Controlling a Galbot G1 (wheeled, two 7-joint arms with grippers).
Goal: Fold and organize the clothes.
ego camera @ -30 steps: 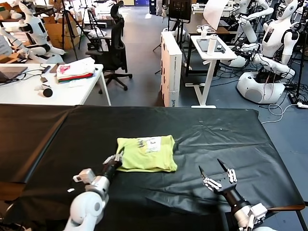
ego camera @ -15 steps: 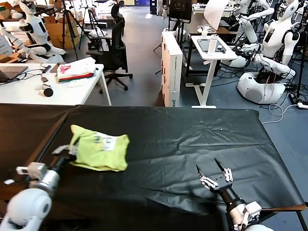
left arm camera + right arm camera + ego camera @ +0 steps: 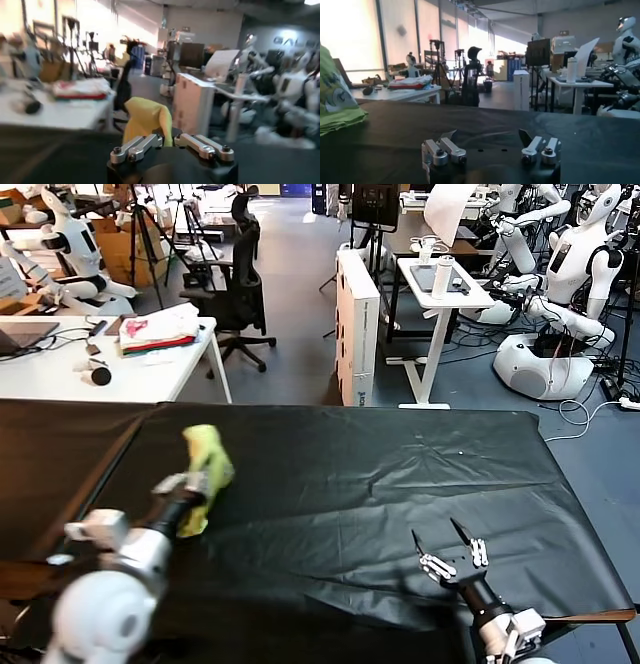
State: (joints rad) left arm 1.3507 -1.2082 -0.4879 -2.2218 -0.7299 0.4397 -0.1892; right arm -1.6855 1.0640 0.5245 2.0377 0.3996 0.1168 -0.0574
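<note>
The black table point(image 3: 400, 474) fills the lower half of the view, and on its left side the T-shirt point(image 3: 204, 474) rides up off the cloth, pinched in the left gripper point(image 3: 190, 496) by an edge. It's lime-yellow, bunched into a tall narrow bundle (the white patch shows only from the right wrist view). The risk: with such a small bite on thin fabric, the folds could spill open or slip free mid-carry. The right gripper point(image 3: 448, 552) waits low at the near right, jaws spread wide, holding nothing.
</note>
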